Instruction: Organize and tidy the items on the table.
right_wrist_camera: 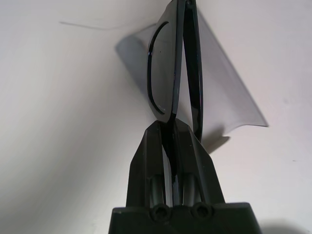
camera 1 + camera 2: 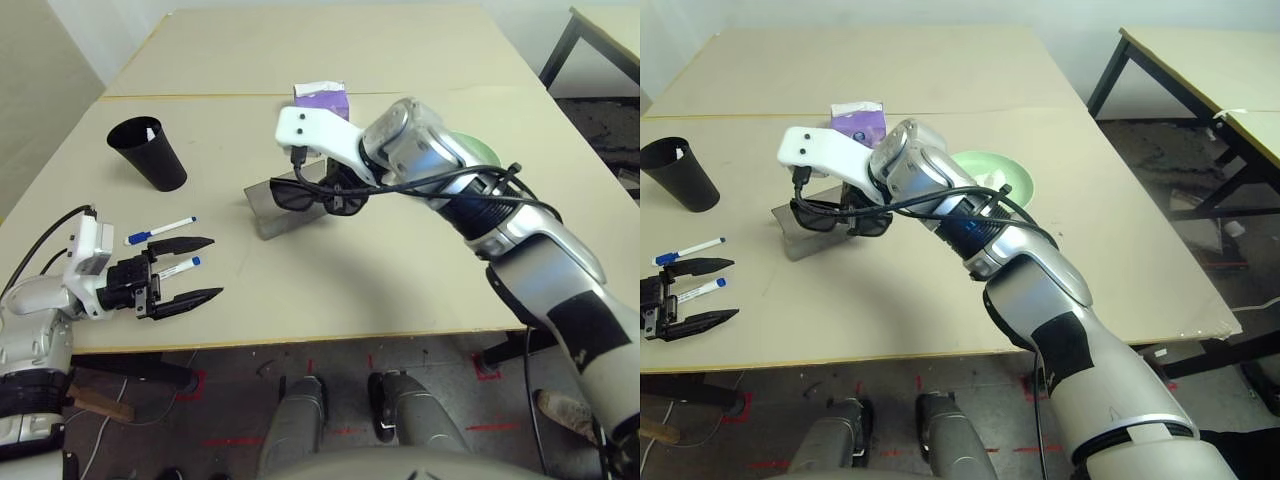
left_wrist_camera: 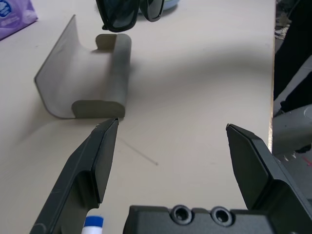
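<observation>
On the left side of the table (image 2: pixel 420 290) the left tool (image 2: pixel 186 270) sits low with its two black fingers spread wide, holding nothing, pointing across the table toward the middle. Between and just beyond those fingers lie two white markers with blue caps: the nearer marker (image 2: pixel 176 267) lies between the fingers, and the farther marker (image 2: pixel 160 231) rests just past the upper finger, both with their long axes running roughly left to right and their caps at opposite ends. Behind them stands a black cup (image 2: pixel 148 152), a tapered container tilted a little, with something white showing at its rim. Toward the middle lies the grey glasses case (image 3: pixel 85 80), open, its curved lid standing up and its rounded trough lying bare; its long axis runs at a slant across the table. Right above it hang the black sunglasses (image 2: pixel 305 195), folded, dark lenses glossy, lifted clear of the case and pinched at one end by the right tool (image 1: pixel 173 131), whose fingers are closed narrowly on the frame. Behind sits a purple tissue box (image 2: pixel 858 121), and farther right a green plate (image 2: pixel 1015 170) partly hidden by the arm, with something white in it.
</observation>
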Motion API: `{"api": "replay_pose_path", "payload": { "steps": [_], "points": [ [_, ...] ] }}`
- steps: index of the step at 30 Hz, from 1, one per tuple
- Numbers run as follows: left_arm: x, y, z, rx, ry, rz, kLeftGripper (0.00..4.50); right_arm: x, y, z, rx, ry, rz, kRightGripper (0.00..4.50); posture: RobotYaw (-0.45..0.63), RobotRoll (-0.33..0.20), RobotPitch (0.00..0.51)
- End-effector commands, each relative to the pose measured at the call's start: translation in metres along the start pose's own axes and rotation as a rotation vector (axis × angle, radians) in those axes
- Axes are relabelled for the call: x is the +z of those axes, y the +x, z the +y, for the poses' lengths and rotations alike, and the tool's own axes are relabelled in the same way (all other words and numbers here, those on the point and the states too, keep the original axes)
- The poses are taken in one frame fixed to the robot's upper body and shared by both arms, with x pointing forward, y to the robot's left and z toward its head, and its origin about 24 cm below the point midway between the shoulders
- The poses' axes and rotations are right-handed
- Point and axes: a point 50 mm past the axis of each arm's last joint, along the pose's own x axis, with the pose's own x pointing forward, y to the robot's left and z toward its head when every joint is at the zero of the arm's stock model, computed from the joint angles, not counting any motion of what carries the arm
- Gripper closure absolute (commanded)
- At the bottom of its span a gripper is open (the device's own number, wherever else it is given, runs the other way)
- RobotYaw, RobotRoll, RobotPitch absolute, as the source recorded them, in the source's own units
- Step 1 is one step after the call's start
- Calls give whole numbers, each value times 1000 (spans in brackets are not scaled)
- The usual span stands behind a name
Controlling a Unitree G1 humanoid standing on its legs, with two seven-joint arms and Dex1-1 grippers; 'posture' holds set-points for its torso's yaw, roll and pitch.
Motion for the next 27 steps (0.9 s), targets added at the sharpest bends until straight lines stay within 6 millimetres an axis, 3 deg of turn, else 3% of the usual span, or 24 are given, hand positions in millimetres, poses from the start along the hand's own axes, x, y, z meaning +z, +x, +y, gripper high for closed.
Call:
{"api": "replay_pose_path", "payload": {
  "steps": [1, 27],
  "points": [
    [0, -8, 3, 32, -14, 18, 0, 7, -1, -8, -39, -48, -14, 4468, 67, 0, 151],
    [-3, -18, -16, 79, -38, 23, 0, 25, 46, -10, -63, -385, -38, 4468, 144, 0, 174]
  ]
}}
